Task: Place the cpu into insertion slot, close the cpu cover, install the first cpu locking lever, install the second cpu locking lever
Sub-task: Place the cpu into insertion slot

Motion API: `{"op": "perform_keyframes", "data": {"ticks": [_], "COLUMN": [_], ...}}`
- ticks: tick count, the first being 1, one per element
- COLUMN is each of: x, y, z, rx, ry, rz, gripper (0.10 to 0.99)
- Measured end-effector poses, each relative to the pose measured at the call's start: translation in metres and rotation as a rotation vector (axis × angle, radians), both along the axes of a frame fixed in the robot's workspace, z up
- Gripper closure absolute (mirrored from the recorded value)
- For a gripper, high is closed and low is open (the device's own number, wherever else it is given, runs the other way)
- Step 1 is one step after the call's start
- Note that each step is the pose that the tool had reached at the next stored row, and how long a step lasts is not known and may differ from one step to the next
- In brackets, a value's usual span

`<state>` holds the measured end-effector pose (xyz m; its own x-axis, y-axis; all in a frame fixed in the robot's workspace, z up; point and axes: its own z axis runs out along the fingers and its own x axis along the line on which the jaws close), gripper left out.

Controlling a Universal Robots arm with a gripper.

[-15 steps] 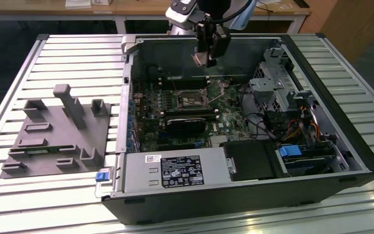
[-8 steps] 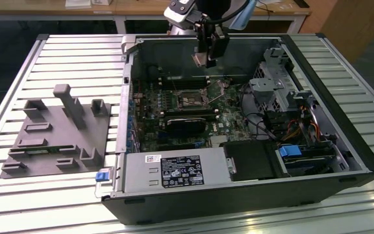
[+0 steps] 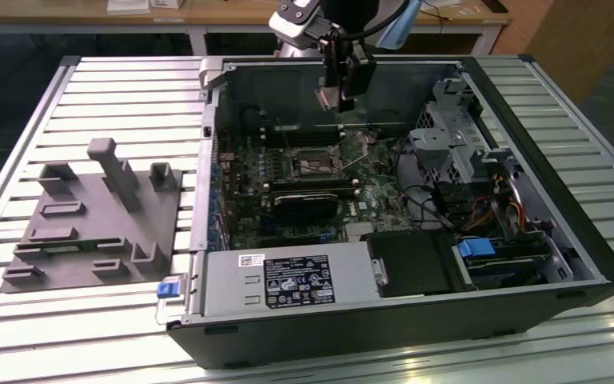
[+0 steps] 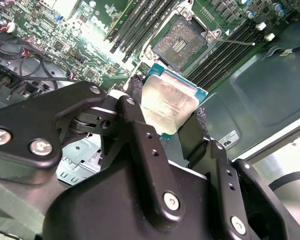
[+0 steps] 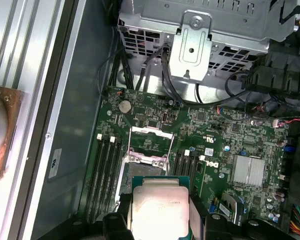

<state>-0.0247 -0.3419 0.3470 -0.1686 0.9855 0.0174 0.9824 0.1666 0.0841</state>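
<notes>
The cpu (image 4: pixel 166 102), a flat square chip with a dull silver top and a green rim, sits between my gripper's (image 4: pixel 167 109) two black fingers (image 4: pixel 136 95), which are shut on its opposite edges. In the exterior view my gripper (image 3: pixel 341 94) hangs over the far part of the open computer case, well above the board. The insertion slot (image 4: pixel 180 44) lies uncovered on the green board, a dark square with a silver rim, a short way beyond the chip; it also shows mid-board (image 3: pixel 313 164). In the first wrist view the cpu (image 5: pixel 159 207) overlaps the socket's near edge, and the cpu cover (image 5: pixel 150 132) stands swung open. A thin lever (image 4: pixel 237 42) sticks out beside the slot.
Long black memory slots (image 4: pixel 140 22) flank the socket. A silver drive cage (image 3: pixel 446 152) and cables fill the case on the exterior view's right, and a power supply (image 3: pixel 285 280) sits at the front. A grey fixture plate (image 3: pixel 93 212) lies on the slatted table at the exterior view's left.
</notes>
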Motion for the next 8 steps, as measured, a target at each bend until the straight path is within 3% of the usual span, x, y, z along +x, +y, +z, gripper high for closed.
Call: {"op": "perform_keyframes", "data": {"ticks": [8], "x": [0.0], "y": [0.0], "z": [-0.0007], "rx": [0.0], "ry": [0.0], "rz": [0.0], "gripper": [0.549]}}
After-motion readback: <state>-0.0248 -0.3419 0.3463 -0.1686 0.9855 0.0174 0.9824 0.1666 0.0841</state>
